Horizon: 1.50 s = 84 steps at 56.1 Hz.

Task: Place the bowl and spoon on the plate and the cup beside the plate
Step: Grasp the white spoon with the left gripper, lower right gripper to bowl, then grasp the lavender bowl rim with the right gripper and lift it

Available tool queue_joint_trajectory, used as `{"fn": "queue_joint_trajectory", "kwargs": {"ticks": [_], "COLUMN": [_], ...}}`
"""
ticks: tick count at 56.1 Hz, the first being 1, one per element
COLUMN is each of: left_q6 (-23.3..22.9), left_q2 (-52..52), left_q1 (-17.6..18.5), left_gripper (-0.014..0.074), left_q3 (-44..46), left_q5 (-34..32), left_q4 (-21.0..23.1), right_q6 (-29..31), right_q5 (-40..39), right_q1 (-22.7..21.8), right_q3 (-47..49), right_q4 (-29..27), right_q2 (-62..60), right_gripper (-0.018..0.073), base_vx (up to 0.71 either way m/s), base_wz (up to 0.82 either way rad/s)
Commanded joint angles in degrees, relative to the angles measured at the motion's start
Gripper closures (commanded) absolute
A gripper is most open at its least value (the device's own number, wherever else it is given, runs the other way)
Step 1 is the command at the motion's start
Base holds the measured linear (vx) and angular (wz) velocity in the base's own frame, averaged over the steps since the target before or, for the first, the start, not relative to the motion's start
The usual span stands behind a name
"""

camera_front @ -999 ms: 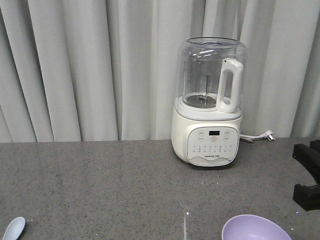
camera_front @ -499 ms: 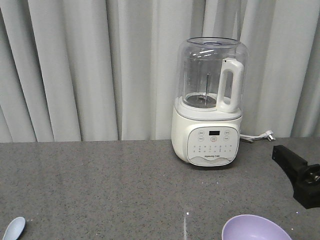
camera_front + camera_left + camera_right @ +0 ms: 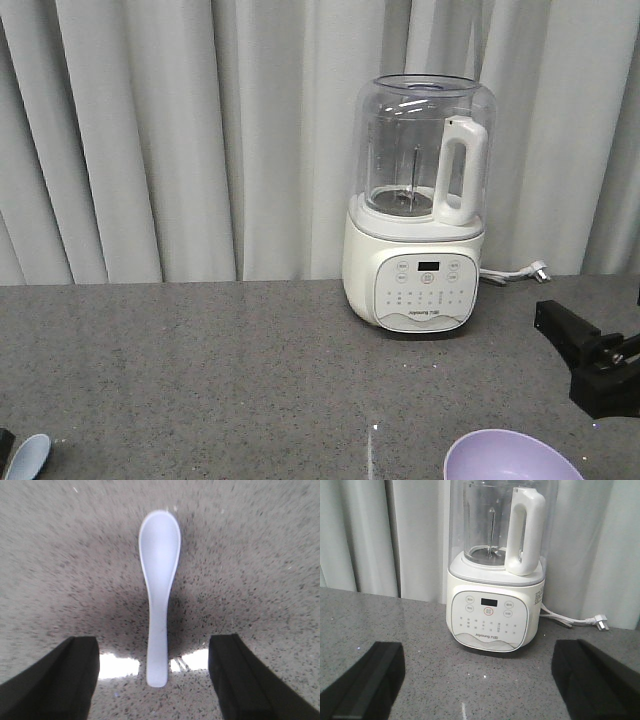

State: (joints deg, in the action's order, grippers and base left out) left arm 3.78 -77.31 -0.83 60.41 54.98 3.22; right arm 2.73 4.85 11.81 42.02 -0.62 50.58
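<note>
My left gripper hangs, jaws wide apart, astride the pale blue spoon lying on the grey tabletop; my right gripper, likewise spread, faces the blender, the lavender bowl nearby

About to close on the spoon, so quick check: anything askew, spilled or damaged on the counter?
Nothing spilled or damaged. The spoon lies flat, lined up inside the open left hand, and the bowl sits upright. One oddity: the blender's plug lies loose on the counter, unplugged, to the blender's right in the front view.
</note>
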Motion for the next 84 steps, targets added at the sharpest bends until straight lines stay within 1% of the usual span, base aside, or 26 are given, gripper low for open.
{"fn": "queue_joint_trajectory", "kwargs": {"ticks": [1,7,21,26,30,34,39,43,48,52,58,63,68,74,78,84], "left_q6": [0.2,1.2,1.6,1.6,1.6,1.6,1.6,1.6,1.6,1.6,1.6,1.6,1.6,1.7,1.7,1.7], "left_q2": [-1.9,-4.8,-10.5,-12.0,-12.7,-13.3,-13.7,-13.9,-13.8,-13.3,-10.4,-5.8,-0.8,5.5,9.0,13.3], "left_q1": [0.2,0.2,0.2,0.2,0.2,0.2,0.2,0.2,0.2,0.2,0.2,0.2,0.2,0.2,0.2,0.2], "left_gripper": [0.0021,0.0021,0.0022,0.0042,0.0075,0.013,0.0258,0.039,0.0603,0.0605,0.0602,0.0601,0.0601,0.0599,0.0599,0.0599], "left_q3": [2.0,2.0,2.0,2.0,2.0,2.0,2.0,2.0,2.0,2.0,2.0,2.0,2.0,2.0,2.0,2.0], "left_q5": [-1.5,-2.4,-4.4,-4.8,-5.0,-5.1,-4.8,-4.9,-4.9,-5.1,-7.0,-9.0,-10.2,-10.7,-10.7,-10.4], "left_q4": [2.3,3.6,3.4,3.4,3.3,2.7,2.2,2.1,2.1,2.3,2.5,3.1,3.7,3.8,3.8,3.8], "right_q6": [0.0,0.0,0.3,0.5,0.7,0.7,0.7,0.7,0.7,0.7,0.6,-1.7,-6.9,-12.4,-13.8,-13.5], "right_q5": [-4.5,-4.1,-4.2,-4.3,-4.3,-4.3,-4.3,-4.3,-4.3,-4.3,-3.0,1.6,11.4,22.5,28.9,38.4], "right_q1": [-0.2,-0.2,-0.2,-0.2,-0.2,-0.2,-0.2,-0.2,-0.2,-0.2,-0.2,-0.2,-0.4,-0.4,-0.4,-0.4], "right_q3": [2.1,2.1,2.1,2.1,2.1,2.1,2.1,2.1,2.1,2.1,2.1,2.7,5.6,11.1,15.1,21.2], "right_q4": [0.3,0.3,0.6,0.6,0.6,0.6,0.6,0.6,0.6,0.6,0.6,-0.3,-0.3,2.0,3.3,5.2], "right_q2": [0.2,1.0,1.7,1.7,1.7,1.7,1.7,1.7,1.7,1.7,1.7,1.7,2.6,5.8,8.9,14.6], "right_gripper": [-0.0072,-0.0065,-0.0051,-0.0047,-0.0045,-0.0042,-0.0034,-0.0032,-0.0032,-0.0032,-0.0032,-0.0032,-0.0032,-0.0031,-0.0021,0.0006], "base_vx": [0.0,0.0,0.0,0.0,0.0,0.0,0.0,0.0,0.0,0.0,0.0,0.0,0.0,0.0,0.0,0.0], "base_wz": [0.0,0.0,0.0,0.0,0.0,0.0,0.0,0.0,0.0,0.0,0.0,0.0,0.0,0.0,0.0,0.0]}}
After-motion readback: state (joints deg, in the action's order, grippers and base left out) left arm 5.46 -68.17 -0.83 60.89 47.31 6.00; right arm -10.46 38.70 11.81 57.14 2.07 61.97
